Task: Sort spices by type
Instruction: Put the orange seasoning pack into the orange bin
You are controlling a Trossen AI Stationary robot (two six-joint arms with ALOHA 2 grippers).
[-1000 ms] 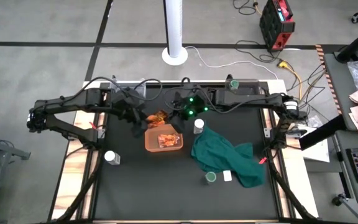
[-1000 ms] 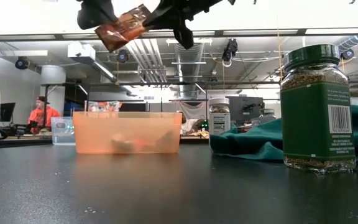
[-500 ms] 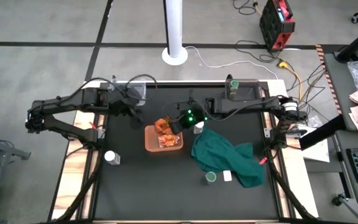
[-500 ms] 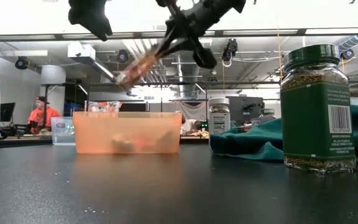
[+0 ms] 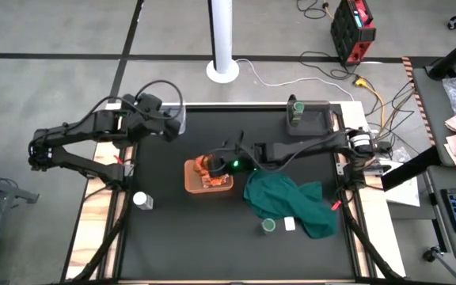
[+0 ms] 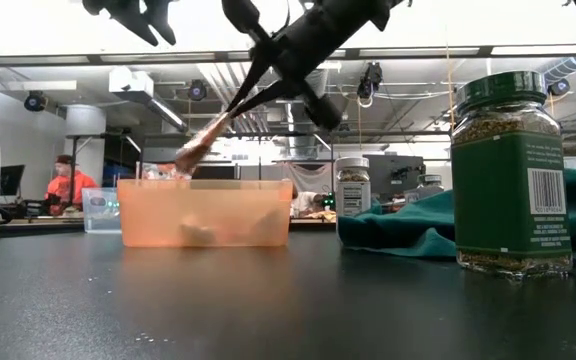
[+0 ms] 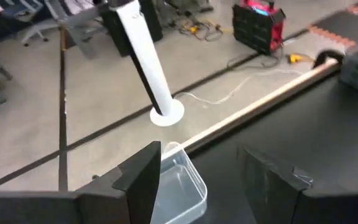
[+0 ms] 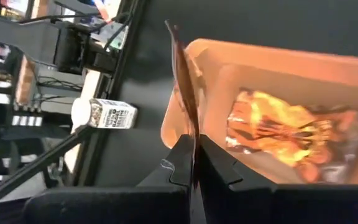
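My right gripper (image 5: 214,164) is shut on a flat brown foil packet (image 6: 204,147) above the orange bin (image 5: 191,184). The bin (image 8: 241,68) holds orange-red packets (image 8: 284,124). My left gripper (image 5: 174,127) is open and empty at the far left, above a clear empty container (image 7: 180,182). A white-capped jar (image 5: 141,200) stands near the left edge. A green-capped jar (image 5: 268,226) stands just in front of the dark green cloth (image 5: 291,202). Another white-capped jar (image 6: 352,198) stands by the cloth. My right gripper pinches the packet's near end (image 8: 193,144) between its two fingers, the packet seen edge-on. The fingers slant down toward the table's left side. The packet is clear of the bin and slopes down from the fingers, its free end (image 6: 186,160) just above the bin's rim.
A grey tray with a green-capped jar (image 5: 296,107) sits at the far right. A small white block (image 5: 290,224) lies on the cloth. A person (image 6: 65,185) is in the room far behind the table.
My right gripper has carried the packet toward the near edge and down over the orange bin, tipping it from nearly level to sloping down. My left gripper has drawn away from the packet toward the table's far left.
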